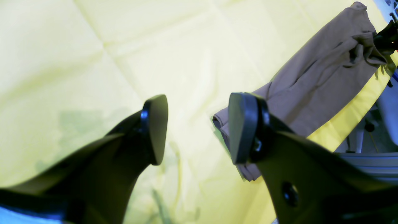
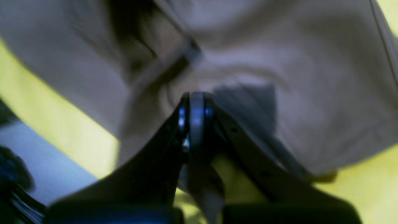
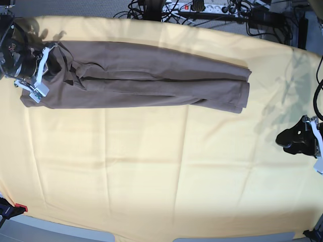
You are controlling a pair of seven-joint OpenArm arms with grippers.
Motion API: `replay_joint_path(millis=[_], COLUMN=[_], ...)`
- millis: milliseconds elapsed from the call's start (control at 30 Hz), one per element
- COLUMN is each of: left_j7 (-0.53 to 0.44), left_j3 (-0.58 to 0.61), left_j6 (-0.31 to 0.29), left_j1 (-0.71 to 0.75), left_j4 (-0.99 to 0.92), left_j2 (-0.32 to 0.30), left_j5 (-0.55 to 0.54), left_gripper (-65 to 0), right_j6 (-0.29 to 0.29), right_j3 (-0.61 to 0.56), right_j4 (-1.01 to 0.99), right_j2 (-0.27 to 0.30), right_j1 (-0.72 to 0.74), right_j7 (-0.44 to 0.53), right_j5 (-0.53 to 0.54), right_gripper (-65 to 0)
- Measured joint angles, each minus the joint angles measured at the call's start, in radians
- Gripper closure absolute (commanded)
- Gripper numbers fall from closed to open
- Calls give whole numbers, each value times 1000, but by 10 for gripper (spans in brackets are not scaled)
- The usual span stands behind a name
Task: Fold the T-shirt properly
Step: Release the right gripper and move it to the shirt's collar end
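Observation:
The taupe T-shirt [image 3: 151,78] lies folded lengthwise into a long strip across the far part of the pale yellow cloth [image 3: 151,176]. My right gripper [image 3: 46,63] is at the strip's left end in the base view. In the right wrist view the gripper [image 2: 192,104] is shut on a pinch of the T-shirt [image 2: 295,46]. My left gripper [image 1: 199,130] is open and empty above the cloth, just short of the near end of the T-shirt [image 1: 311,84]. In the base view the left gripper [image 3: 288,137] hovers off the strip's right end.
Cables and a power strip [image 3: 202,7] lie beyond the table's far edge. A red clamp [image 3: 19,206] sits at the front left corner. The yellow cloth [image 1: 93,62] covers the table, with grey floor beyond its edge [image 2: 46,161].

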Motion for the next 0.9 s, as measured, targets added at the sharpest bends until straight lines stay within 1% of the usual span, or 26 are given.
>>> replay_joint_path(millis=[100,167,200,267,333,433,567,633,700,800,900], left_j7=[1,1,1,1,2,2,1,2,-4,-9,3], left_j3=[0,0,0,0,0,0,0,0,-2,-4,-3], left_j6=[0,0,0,0,13,19,19,40,43,45,77], left_j1=[0,0,0,0,0,0,0,4,31,116,211], left_j4=[0,0,0,0,0,0,0,0,0,0,-2], left_j2=[0,0,0,0,0,0,0,0,-3,3,16], left_j5=[0,0,0,0,1,39,34,34,30,51,84], left_gripper=[-320,-320,-320,-320,-320,-320,-320,-321,-321,-331,-354], right_j6=[1,1,0,-39,-80,-132,-167,-174,-173,-173,-176], right_j3=[-1,-1,-1,-1,-1,-1,-1,-1,-1,-1,3], right_j4=[-4,-4,-4,-5,-5,-5,-5,-5,-5,-5,-14], right_j2=[-5,-4,-3,-4,-4,-4,-5,-11,-37,-77,-103], right_j1=[-3,0,0,0,0,0,-1,-2,-3,-3,0], right_j7=[50,100,123,174,196,204,205,212,227,237,259], right_j5=[-178,-264,-273,-268,-261,-261,-262,-264,-281,-336,-386], right_gripper=[0,0,0,0,0,0,0,0,0,0,0])
